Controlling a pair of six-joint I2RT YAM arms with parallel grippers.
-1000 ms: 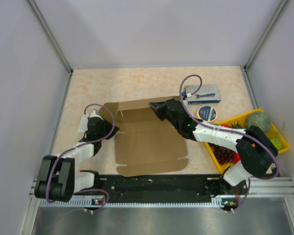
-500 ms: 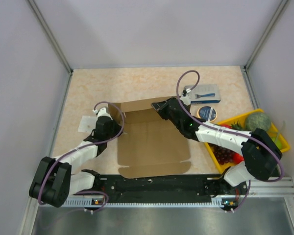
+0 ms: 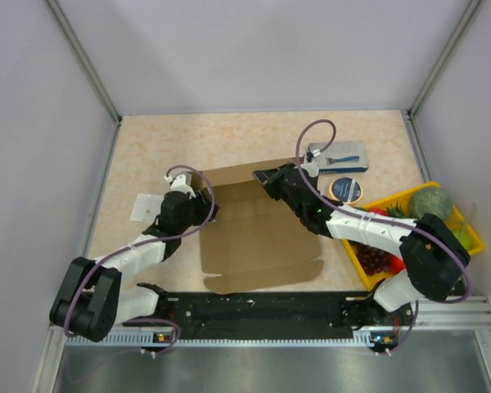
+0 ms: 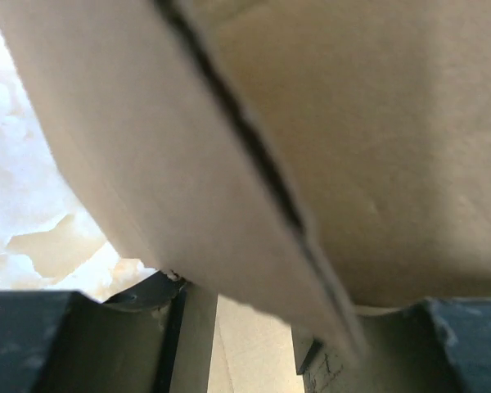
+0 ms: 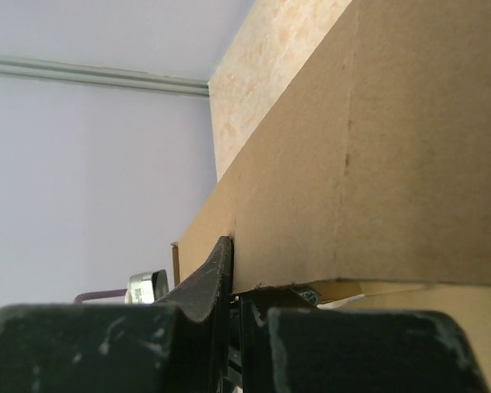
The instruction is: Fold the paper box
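The paper box (image 3: 258, 237) is a brown cardboard sheet lying open in the middle of the table, its back flap and left flap raised. My right gripper (image 3: 270, 178) is near the middle of the back flap. In the right wrist view it (image 5: 239, 286) is shut on the edge of that flap (image 5: 376, 164). My left gripper (image 3: 203, 206) is against the raised left flap. In the left wrist view it (image 4: 245, 332) is open, and the cardboard (image 4: 229, 147) fills the view just ahead of the jaws.
A small white packet (image 3: 143, 207) lies left of the left arm. A blue-and-white package (image 3: 337, 155) and a round tin (image 3: 346, 190) lie behind the right arm. A yellow tray (image 3: 466, 246) with a melon (image 3: 430, 203) and grapes (image 3: 375, 256) stands at the right edge.
My left gripper has moved right and tipped the left flap up and inward. The box has slid slightly right. The right gripper stays on the back flap, now more upright.
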